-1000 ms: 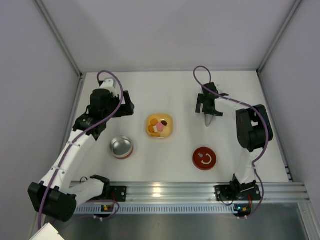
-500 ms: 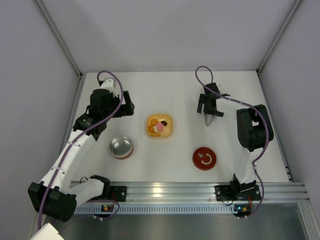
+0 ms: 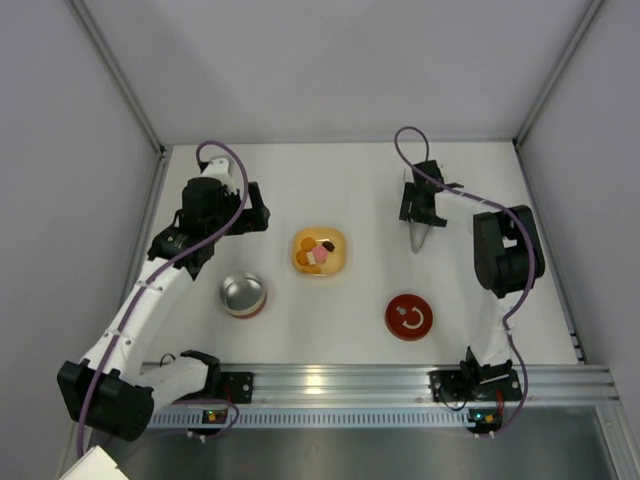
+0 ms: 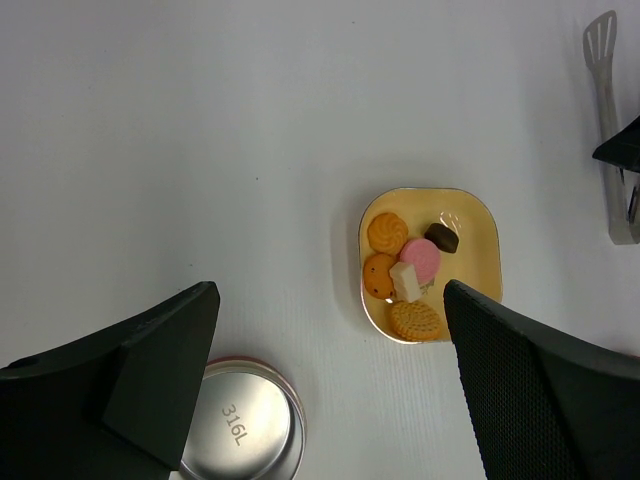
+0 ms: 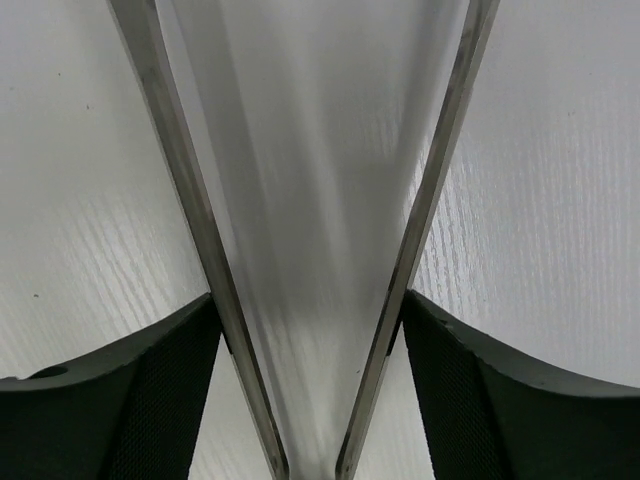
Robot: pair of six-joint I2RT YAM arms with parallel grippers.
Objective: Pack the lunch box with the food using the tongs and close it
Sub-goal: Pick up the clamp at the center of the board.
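Right wrist: right gripper straddles tongs, touching both arms.

From my screen the white counter carries four things, all well apart. The lunch box stands open toward the near left corner, silver with a red band. A yellow dish sits about mid-counter, just beyond and to the right of it. A red disc with a white mark lies flat near the near edge, right of centre. The tongs lie toward the right edge, further back, joined end pointing at the near edge.
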